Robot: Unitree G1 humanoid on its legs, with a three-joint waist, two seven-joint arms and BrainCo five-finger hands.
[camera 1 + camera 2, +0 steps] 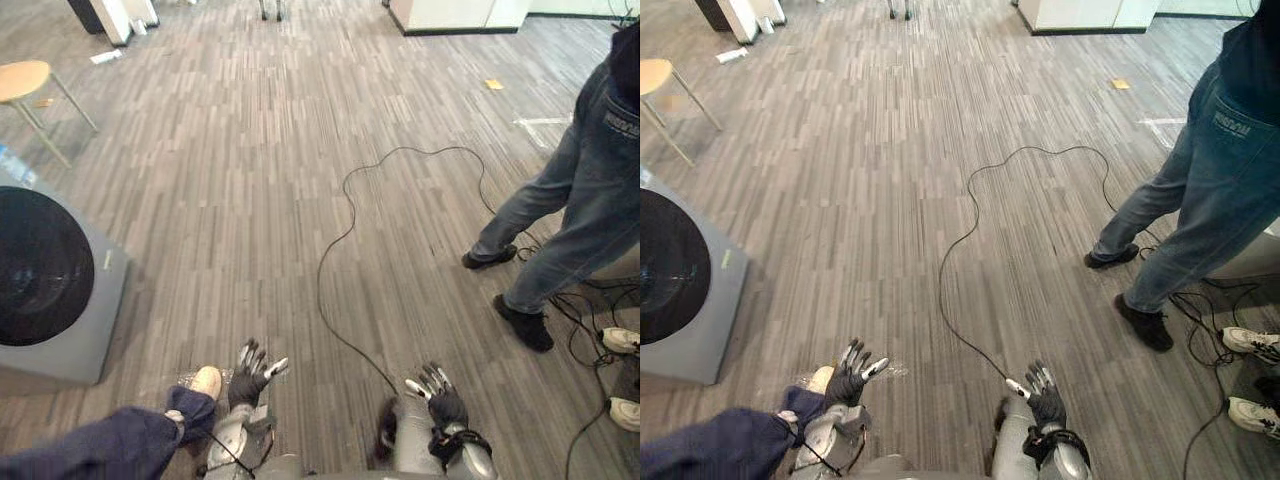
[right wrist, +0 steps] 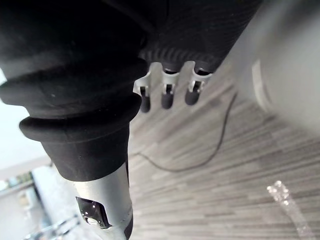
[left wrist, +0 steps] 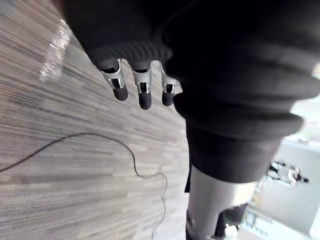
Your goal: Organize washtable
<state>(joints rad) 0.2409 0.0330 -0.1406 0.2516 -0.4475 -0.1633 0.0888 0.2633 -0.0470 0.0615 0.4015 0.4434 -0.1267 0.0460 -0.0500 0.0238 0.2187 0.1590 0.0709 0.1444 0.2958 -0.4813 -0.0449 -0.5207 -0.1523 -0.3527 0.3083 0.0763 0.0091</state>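
Grey floor (image 1: 250, 200) beneath left hand (image 1: 245, 385) and right hand (image 1: 445, 405), both splayed, empty, bottom of frame; clear plastic (image 1: 895, 370) lies beside left fingers (image 1: 248, 353).

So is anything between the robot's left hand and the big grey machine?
Yes. A person's leg and light shoe lie right beside the open left hand, on its side toward the grey machine.

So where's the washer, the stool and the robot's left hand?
washer (image 1: 35, 265): left eye view, on its dark round door.
stool (image 1: 22, 78): left eye view, on its round seat.
left hand (image 1: 245, 387): left eye view, on its dark cover.
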